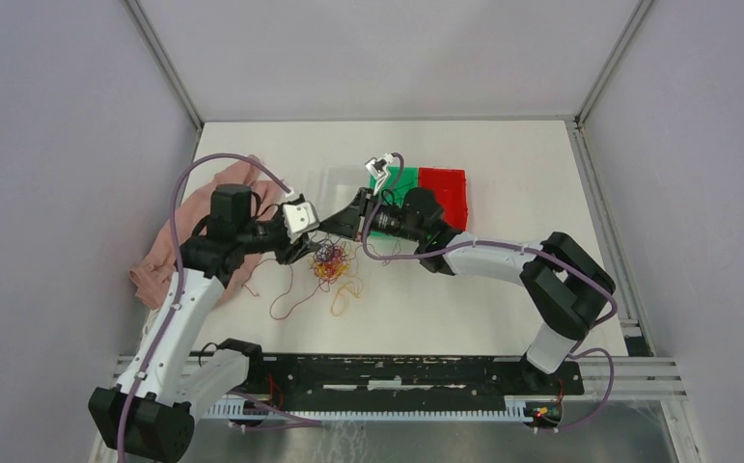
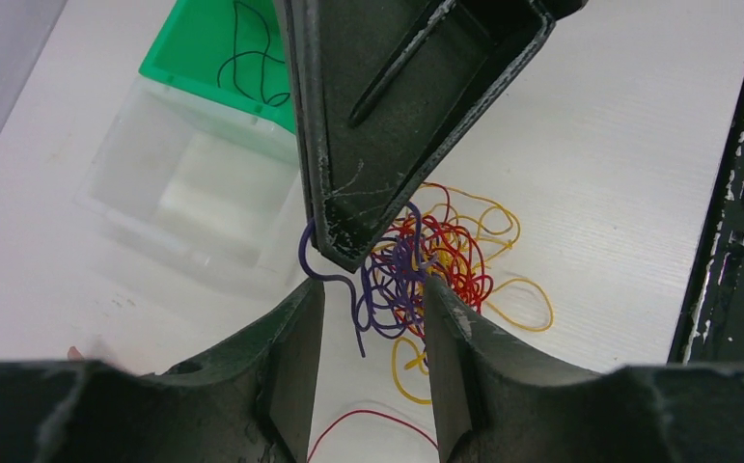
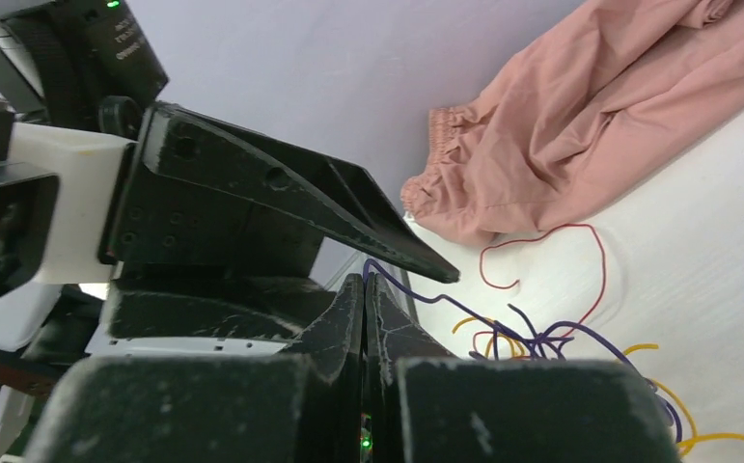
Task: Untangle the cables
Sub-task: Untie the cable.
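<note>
The right jaws pinch tight on a purple strand of the cables (image 2: 416, 275); the left jaws gape (unclenched) at the frame's lower centre, the tangle on the tabletop (image 2: 590, 145) just above their tips.

- cables (image 1: 330, 260) in a heap on the table (image 1: 464, 309), abt mid, a bit left of centre
- a few loose strands trail off the heap's near side, twd the arm bases
- cloth (image 1: 160, 260) at the table's left edge, well left of the heap
- row of bins (image 1: 442, 188) behind the heap, to its right
- one cable lies in the middle bin (image 2: 179, 43)
- left gripper (image 1: 308, 249) just left of the heap, right gripper (image 1: 334, 230) just behind it, tips nearly meeting over the heap's far-left edge
</note>
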Action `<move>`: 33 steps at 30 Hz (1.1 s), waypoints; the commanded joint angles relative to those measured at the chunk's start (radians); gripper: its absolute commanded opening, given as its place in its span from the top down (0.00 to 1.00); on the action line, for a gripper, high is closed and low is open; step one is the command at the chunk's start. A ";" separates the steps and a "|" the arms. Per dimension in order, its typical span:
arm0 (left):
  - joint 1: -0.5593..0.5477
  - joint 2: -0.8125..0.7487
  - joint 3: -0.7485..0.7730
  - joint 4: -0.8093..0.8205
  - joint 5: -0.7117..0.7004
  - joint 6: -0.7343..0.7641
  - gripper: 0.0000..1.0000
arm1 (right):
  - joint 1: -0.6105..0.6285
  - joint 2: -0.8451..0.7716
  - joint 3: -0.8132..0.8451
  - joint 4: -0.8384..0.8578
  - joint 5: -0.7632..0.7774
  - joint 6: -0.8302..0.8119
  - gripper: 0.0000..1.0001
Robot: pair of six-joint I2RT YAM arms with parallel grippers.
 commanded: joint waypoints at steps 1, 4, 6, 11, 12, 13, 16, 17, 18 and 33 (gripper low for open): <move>-0.001 -0.030 -0.021 0.130 0.010 -0.076 0.54 | 0.011 -0.057 -0.002 0.100 -0.057 0.042 1.00; 0.000 -0.033 -0.028 0.150 0.014 -0.103 0.61 | 0.013 -0.066 -0.003 0.126 -0.066 0.062 1.00; -0.001 -0.036 -0.033 0.180 0.019 -0.130 0.65 | 0.016 -0.068 -0.004 0.139 -0.075 0.076 1.00; -0.002 -0.038 -0.038 0.234 0.036 -0.209 0.83 | 0.020 -0.074 -0.007 0.186 -0.080 0.125 1.00; -0.001 -0.039 -0.037 0.250 0.046 -0.241 0.88 | 0.020 -0.072 -0.008 0.200 -0.082 0.137 1.00; -0.001 -0.040 -0.033 0.264 0.058 -0.271 0.92 | 0.020 -0.071 -0.010 0.215 -0.083 0.151 0.97; -0.002 -0.038 -0.010 0.312 0.077 -0.377 0.97 | 0.019 -0.080 -0.037 0.275 -0.068 0.171 0.77; -0.001 -0.037 0.004 0.325 0.080 -0.408 0.97 | 0.019 -0.087 -0.051 0.296 -0.060 0.168 0.74; -0.001 -0.036 0.018 0.336 0.084 -0.437 0.97 | 0.018 -0.093 -0.065 0.307 -0.057 0.161 0.71; -0.001 -0.024 0.150 0.416 0.153 -0.656 0.97 | 0.020 -0.028 -0.016 0.405 -0.087 0.139 0.49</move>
